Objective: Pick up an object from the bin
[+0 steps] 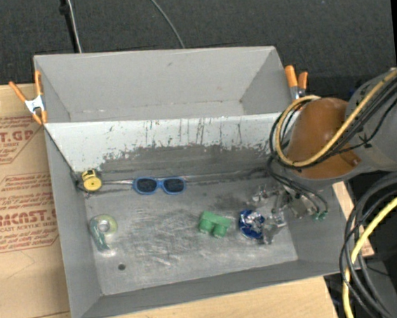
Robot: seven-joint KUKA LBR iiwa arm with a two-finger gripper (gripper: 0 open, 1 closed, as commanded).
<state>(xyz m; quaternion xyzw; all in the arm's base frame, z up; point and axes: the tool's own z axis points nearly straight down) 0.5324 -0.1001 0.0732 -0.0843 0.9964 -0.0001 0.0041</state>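
Where the arm comes in at the right of the frame, its gripper (pixel 272 217) sits low in the grey bin (pixel 155 81), right against a small blue-and-white crumpled thing (pixel 250 224); whether it is clenched or released, I cannot tell. Just left lies a green block (pixel 214 223). Further left are blue sunglasses (pixel 159 186), a clear ring (pixel 103 228) and a yellow disc (pixel 89 180).

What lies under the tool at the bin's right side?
A small blue thing shows under the tool. Its right part is covered, so its kind cannot be told.
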